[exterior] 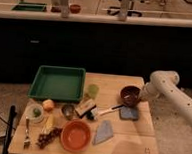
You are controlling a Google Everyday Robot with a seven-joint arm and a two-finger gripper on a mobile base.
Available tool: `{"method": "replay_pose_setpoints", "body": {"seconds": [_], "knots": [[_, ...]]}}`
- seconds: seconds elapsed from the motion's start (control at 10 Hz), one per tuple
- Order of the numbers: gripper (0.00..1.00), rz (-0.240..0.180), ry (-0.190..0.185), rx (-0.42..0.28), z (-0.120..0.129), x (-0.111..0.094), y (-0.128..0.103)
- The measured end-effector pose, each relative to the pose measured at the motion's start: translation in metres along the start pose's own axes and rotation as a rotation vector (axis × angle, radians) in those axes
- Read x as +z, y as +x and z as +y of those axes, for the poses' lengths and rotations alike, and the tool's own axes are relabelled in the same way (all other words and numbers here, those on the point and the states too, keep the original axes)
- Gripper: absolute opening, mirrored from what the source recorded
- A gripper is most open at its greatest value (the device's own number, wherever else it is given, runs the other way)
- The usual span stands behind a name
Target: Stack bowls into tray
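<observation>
The green tray (57,82) lies at the table's back left with nothing in it. The dark maroon bowl (130,96) stands at the table's right side. The orange bowl (76,135) stands near the front edge, left of centre. My white arm reaches in from the right, and my gripper (141,94) is at the maroon bowl's right rim. Whether it touches the bowl is not visible.
A green cup (92,90) stands beside the tray. A blue-grey sponge (128,113) and a brush (96,110) lie by the maroon bowl. A pale dish (36,113), a fruit (48,105), a metal cup (68,110) and a fork (27,131) crowd the front left. A dark counter runs behind.
</observation>
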Motion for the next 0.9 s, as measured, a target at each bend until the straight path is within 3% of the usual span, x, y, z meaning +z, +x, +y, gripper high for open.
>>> {"method": "replay_pose_setpoints", "body": {"seconds": [0.3, 0.5, 0.9], "knots": [[0.00, -0.013, 0.091, -0.037, -0.011, -0.021, 0.000], [0.00, -0.037, 0.129, -0.087, -0.020, -0.032, -0.010], [0.00, -0.061, 0.165, -0.207, -0.039, -0.053, -0.044]]}}
